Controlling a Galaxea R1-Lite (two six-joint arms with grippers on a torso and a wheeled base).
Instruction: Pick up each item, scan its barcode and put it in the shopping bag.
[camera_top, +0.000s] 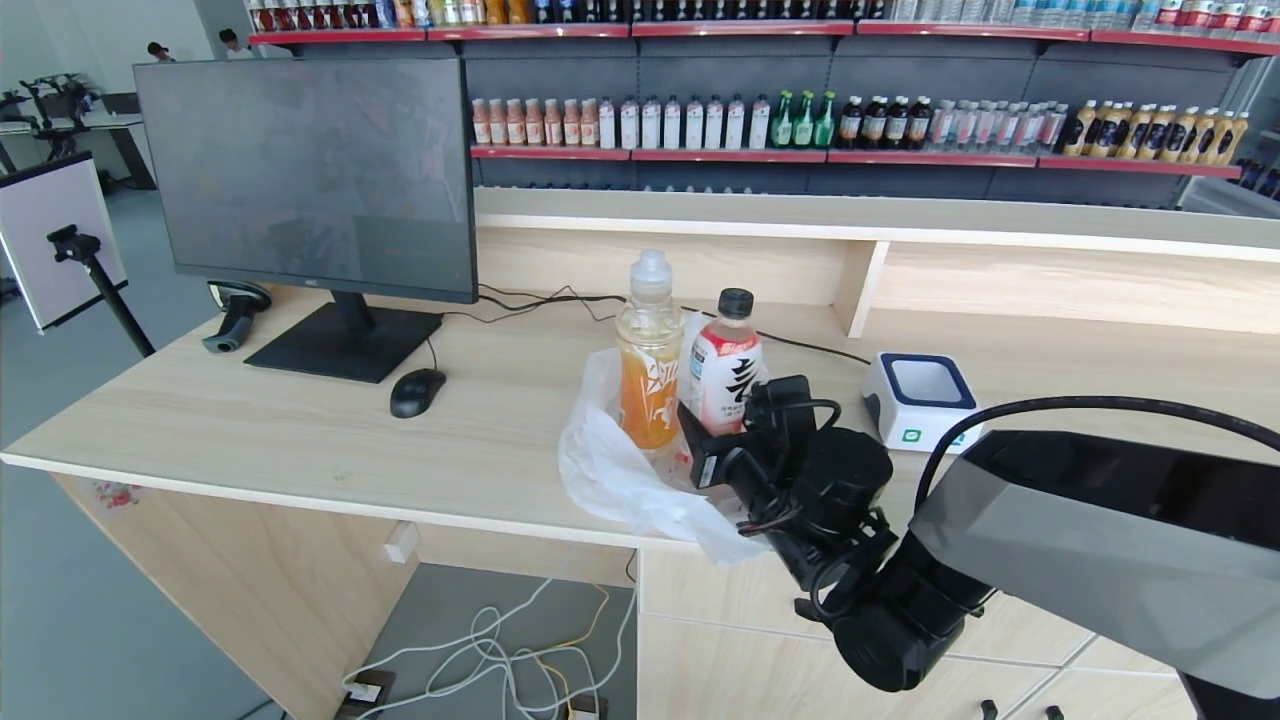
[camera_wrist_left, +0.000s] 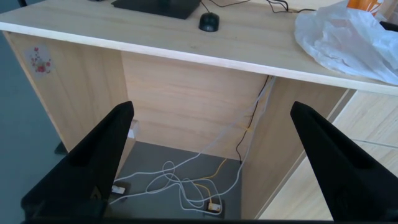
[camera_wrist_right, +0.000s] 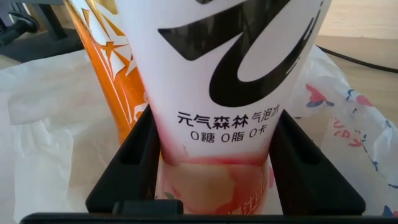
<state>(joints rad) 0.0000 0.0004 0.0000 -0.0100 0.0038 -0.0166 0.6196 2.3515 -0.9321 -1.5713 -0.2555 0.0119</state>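
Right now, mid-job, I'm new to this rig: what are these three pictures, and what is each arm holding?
It is a two-armed robot at a shop counter. The wide picture comes from its head camera; the other two from cameras on its wrists. The right end effector is shut on the white-labelled bottle, beside the orange bottle standing in the shopping bag. The left end effector is open and empty, out in front of the counter. Also on the counter: a monitor, a mouse and a white scanner box.
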